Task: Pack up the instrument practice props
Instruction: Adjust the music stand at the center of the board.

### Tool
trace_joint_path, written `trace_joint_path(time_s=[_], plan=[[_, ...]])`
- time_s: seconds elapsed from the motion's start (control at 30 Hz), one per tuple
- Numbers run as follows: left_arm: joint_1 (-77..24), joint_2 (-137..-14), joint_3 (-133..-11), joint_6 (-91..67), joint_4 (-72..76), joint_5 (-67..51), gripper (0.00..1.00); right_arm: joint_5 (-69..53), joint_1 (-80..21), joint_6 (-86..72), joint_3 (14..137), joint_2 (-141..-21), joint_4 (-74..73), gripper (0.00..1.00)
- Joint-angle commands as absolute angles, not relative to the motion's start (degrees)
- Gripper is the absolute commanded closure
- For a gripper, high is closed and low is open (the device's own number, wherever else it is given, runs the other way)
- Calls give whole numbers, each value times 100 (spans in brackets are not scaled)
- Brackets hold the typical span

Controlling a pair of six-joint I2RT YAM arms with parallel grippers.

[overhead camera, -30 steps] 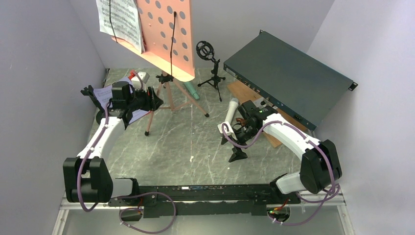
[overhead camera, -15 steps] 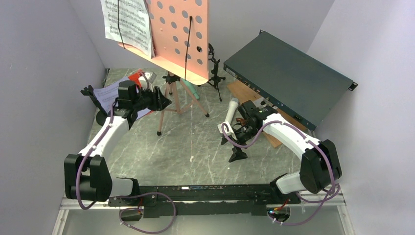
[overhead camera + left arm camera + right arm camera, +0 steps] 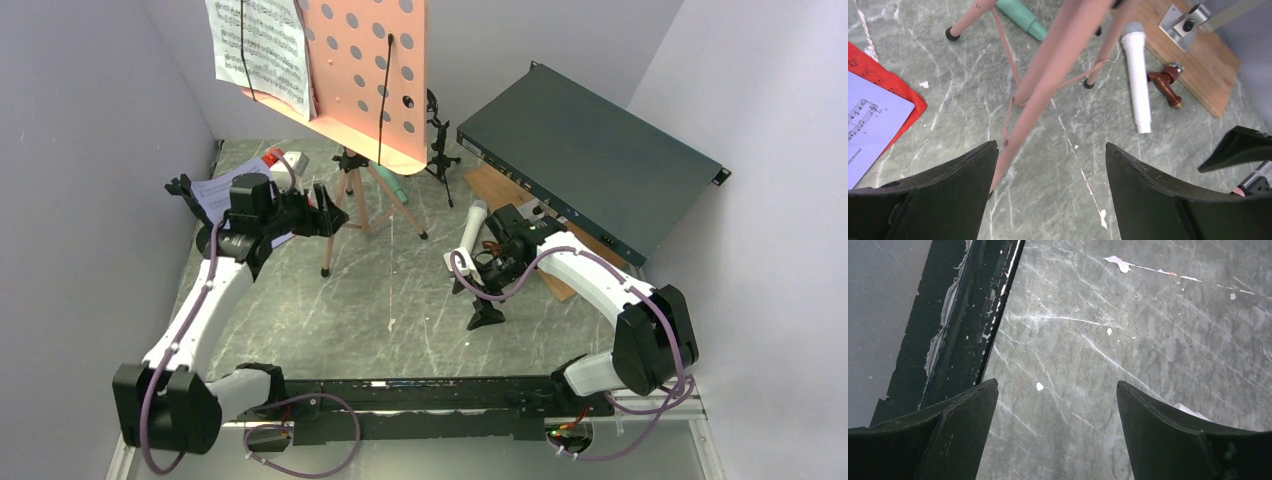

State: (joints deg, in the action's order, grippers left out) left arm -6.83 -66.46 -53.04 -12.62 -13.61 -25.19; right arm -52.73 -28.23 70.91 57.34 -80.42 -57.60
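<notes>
Tripod [image 3: 345,110], pink, perforated panel, upright at desk [image 3: 400,300] left rear, white sheet-music page [image 3: 258,50] on its panel. One leg passes between my left pincer's [image 3: 1050,150] spread fingers. White microphone [image 3: 1138,85] lies beyond. My right pincer [image 3: 1057,385]: spread, over bare desk.

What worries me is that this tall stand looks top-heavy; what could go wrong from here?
1. A leg of the pink tripod runs between the fingers of the open left gripper, close to one; a sideways nudge could tip it.
2. If it tips, it may strike the black microphone mount behind it or shed the white page.
</notes>
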Motion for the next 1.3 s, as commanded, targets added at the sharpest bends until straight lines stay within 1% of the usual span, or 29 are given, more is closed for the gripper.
trace_joint_path(time_s=[0.0,0.17,0.3,0.53,0.67,0.8,0.83,0.93,1.27], plan=[[-694,-5884,-5309,-1406,-1828,-2739,15,-5335,-2849,7104,5845,-8046,-5651,9],[-694,-5081,-5559,-1785,-2644,-2618,10,-5326,-2847,7116,5844,-8068,-5662,9],[-694,-4674,-6260,-2009,-3313,-2159,5,-5329,-2848,7128,5862,-8093,-5693,9],[-694,-5294,-8409,-1861,-4352,-1702,7,-5344,-2844,7128,5862,-8073,-5700,9],[-694,-5873,-9616,-1796,-4743,-1397,12,-5352,-2845,7136,5862,-8068,-5704,9],[-694,-6585,-10810,-1629,-5117,-1083,28,-5348,-2844,7139,5862,-8074,-5713,9],[-694,-6750,-11010,-1586,-5157,-1035,31,-5344,-2847,7135,5862,-8069,-5705,9],[-694,-7086,-11324,-1499,-5088,-996,34,-5337,-2851,7133,5862,-8069,-5706,9],[-986,-7579,-11755,-1318,-5041,-490,34,-5321,-2848,7160,5875,-8150,-5743,9]])
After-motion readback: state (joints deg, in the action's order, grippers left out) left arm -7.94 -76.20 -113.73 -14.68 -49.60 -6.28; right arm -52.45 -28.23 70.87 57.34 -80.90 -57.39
